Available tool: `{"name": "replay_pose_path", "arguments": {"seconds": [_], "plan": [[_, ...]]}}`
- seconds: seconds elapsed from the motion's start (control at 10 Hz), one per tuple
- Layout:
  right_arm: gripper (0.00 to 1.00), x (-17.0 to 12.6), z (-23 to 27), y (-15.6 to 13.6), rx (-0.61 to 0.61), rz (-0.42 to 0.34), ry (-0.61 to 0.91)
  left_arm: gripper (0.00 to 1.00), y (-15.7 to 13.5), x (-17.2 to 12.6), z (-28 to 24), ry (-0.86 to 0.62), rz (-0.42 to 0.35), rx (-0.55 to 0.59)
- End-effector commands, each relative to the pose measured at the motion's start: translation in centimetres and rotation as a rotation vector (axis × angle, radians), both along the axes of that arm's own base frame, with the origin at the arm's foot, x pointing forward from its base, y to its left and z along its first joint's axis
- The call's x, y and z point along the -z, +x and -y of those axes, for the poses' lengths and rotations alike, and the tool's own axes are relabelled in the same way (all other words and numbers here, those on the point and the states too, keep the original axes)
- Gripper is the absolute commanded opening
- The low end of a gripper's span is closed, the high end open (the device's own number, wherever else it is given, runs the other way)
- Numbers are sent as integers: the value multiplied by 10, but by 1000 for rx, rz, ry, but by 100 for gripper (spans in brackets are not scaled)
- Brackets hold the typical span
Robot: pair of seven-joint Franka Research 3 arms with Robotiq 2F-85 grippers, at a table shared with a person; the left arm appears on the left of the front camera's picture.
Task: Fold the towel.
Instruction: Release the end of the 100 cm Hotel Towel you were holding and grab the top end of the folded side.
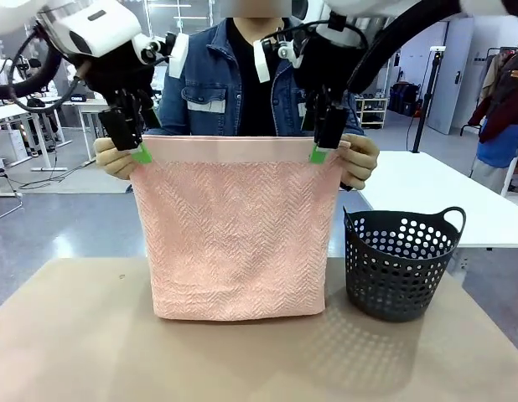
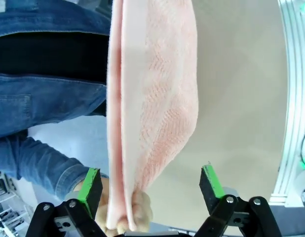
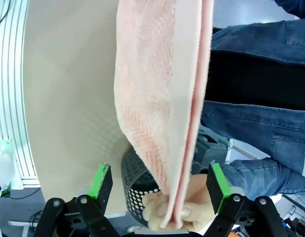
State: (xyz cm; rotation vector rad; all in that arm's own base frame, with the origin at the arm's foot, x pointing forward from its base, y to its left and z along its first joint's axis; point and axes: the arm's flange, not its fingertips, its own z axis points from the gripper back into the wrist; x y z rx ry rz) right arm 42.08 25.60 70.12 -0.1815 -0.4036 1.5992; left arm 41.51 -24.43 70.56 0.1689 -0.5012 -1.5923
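A person at the far side holds the salmon-pink towel up by its two top corners; it hangs doubled, with its lower fold resting on the table. My left gripper is at the top left corner beside the person's hand. In the left wrist view the left gripper is open, its green pads wide on either side of the towel edge without touching it. My right gripper is at the top right corner. The right wrist view shows the right gripper open astride the towel and the hand pinching it.
A dark perforated basket stands on the tan table just right of the towel and also appears as the basket below the right gripper. The person's hand sits beside the right gripper. Bare table lies in front and to the left.
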Motion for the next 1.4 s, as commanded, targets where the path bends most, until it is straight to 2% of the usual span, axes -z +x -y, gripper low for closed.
{"name": "replay_pose_path", "arguments": {"seconds": [0.0,0.2,0.5,0.6,0.7,0.8,0.9,1.0,1.1,1.2,1.3], "plan": [[97,-4,-4,19,-5,-17,-24,100,15,-8,5,50,3,22],[97,8,-3,36,-3,-70,-22,100,35,2,5,48,-52,17],[97,21,-3,46,15,-112,6,100,45,14,2,40,-97,3],[97,24,-4,47,22,-117,6,89,46,17,-1,35,-105,-3],[37,26,-4,48,27,-117,10,40,46,20,-2,41,-109,0],[37,26,-4,48,30,-116,15,29,45,21,-3,40,-112,-2],[0,26,-5,47,33,-114,19,0,44,21,-5,38,-111,-5],[32,26,-5,47,35,-117,18,22,44,21,-5,35,-112,-4],[0,27,-5,48,37,-120,17,0,44,21,-5,37,-113,-8],[8,28,-5,47,38,-124,15,0,44,22,-5,43,-114,-23],[0,28,-6,47,39,-125,17,0,44,22,-5,49,-117,-23]]}}
